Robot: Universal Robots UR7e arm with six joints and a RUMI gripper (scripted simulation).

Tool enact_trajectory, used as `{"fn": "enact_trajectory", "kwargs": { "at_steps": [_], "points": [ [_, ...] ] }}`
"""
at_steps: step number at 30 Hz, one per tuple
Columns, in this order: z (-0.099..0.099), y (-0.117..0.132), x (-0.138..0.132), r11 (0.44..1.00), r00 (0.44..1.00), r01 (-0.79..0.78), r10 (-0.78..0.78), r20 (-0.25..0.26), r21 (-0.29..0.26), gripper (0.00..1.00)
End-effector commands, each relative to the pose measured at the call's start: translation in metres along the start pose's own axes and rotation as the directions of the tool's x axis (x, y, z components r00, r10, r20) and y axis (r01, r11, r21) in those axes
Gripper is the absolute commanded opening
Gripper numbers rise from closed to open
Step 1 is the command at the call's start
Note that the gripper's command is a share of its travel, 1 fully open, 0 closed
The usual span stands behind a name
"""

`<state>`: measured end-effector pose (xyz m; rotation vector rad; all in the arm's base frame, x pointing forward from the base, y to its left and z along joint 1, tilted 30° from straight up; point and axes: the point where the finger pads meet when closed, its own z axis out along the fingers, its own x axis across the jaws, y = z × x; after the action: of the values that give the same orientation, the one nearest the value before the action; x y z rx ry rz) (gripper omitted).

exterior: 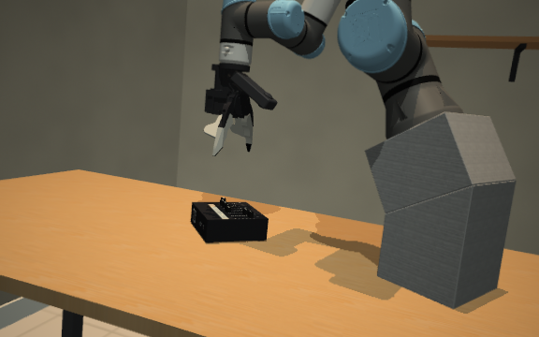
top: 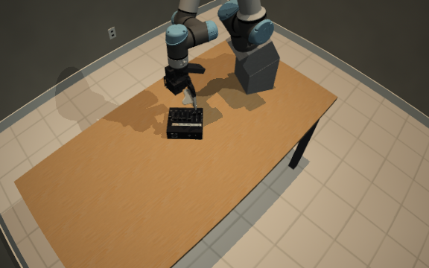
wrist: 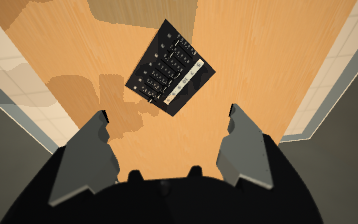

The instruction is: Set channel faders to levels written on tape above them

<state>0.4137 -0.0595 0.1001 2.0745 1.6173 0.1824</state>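
Note:
The lighting desk (top: 185,126) (exterior: 229,221) (wrist: 171,68) is a small black box on the wooden table (top: 125,179). A pale tape strip (wrist: 184,82) (top: 187,125) with small numbers runs along one side of its top, beside a row of several fader slots (wrist: 162,70). The numbers are too small to read. My gripper (exterior: 233,146) (top: 191,101) (wrist: 170,107) is open and empty. It hangs well above the desk, which lies turned at an angle ahead of the fingers in the wrist view.
The arm's grey base block (top: 258,68) (exterior: 443,211) stands on the table behind and to the right of the desk. The table's edges (wrist: 307,95) and the tiled floor (top: 367,167) show around it. A wall shelf (exterior: 494,42) is at the back.

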Motion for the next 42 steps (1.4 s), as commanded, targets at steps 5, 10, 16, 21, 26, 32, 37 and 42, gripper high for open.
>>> {"fn": "enact_trajectory", "kwargs": {
  "at_steps": [5,10,16,21,26,32,37,42],
  "points": [
    [-0.0027,0.0018,-0.0002,0.998,0.998,0.062,-0.062,0.0,-0.002,1.0],
    [-0.0032,0.0021,-0.0003,0.997,0.997,0.076,-0.076,0.001,-0.002,1.0],
    [-0.0033,0.0021,-0.0003,0.997,0.997,0.077,-0.077,0.001,-0.002,1.0],
    [-0.0033,0.0021,-0.0003,0.997,0.997,0.077,-0.077,0.001,-0.002,1.0],
    [-0.0032,0.0021,-0.0003,0.997,0.997,0.076,-0.076,0.001,-0.002,1.0],
    [-0.0024,0.0015,-0.0007,0.998,0.998,0.058,-0.058,0.0,-0.001,1.0],
    [-0.0013,0.0005,-0.0012,1.0,1.0,0.031,-0.031,-0.001,-0.001,1.0],
    [0.0022,-0.0022,-0.0028,0.999,0.999,-0.05,0.05,-0.003,0.002,1.0]
  ]
}}
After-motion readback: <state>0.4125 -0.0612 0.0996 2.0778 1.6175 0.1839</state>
